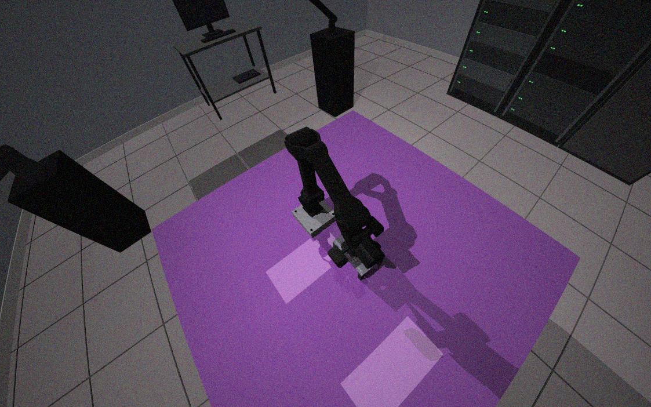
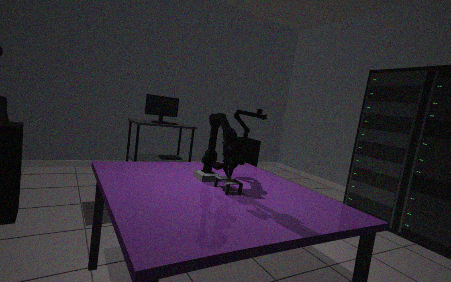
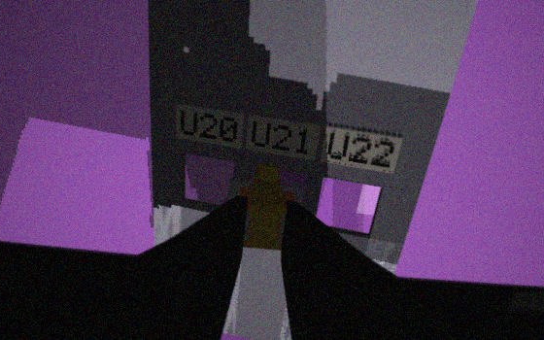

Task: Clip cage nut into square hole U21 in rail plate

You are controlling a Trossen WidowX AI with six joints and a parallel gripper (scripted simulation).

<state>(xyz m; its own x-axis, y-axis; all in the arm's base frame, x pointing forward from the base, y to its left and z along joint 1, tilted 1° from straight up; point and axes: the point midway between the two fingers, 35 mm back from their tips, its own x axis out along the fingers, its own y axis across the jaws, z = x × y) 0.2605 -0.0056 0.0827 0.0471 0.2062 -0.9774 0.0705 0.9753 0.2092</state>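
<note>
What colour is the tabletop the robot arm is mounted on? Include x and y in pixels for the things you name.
Plain purple tabletop (image 1: pixel 246 344) (image 2: pixel 170 210); top view shows best.

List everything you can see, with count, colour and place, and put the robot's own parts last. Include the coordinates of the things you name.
Table (image 1: pixel 246 334) (image 2: pixel 170 210): 1, purple, mid-room.
Rail plate (image 3: pixel 388 102): 1, grey, on dark legs on the table.
Labels: 3, pale, on the plate, reading U20, U21, U22.
Square holes: 3, purple showing through, one below each label.
Cage nut (image 3: pixel 264 214): 1, dull yellow, in the pincer, over the U21 hole.
Monitor (image 1: pixel 201 12) (image 2: pixel 162 105): 1, black, on the desk.
Desk (image 1: pixel 231 37) (image 2: pixel 184 125): 1, dark, by the wall.
Server racks: at least 2, black with green lights, far right.
Pedestals: 2, black, beyond the table, each bearing a black arm.
Base plate (image 1: pixel 303 221) (image 2: pixel 198 174): 1, pale grey, under the arm.
Arm (image 1: pixel 333 177) (image 2: pixel 213 140): 1, black, on the table.
Pincer (image 2: pixel 229 177) (image 3: pixel 264 211): 1, black, shut on the nut.
</note>
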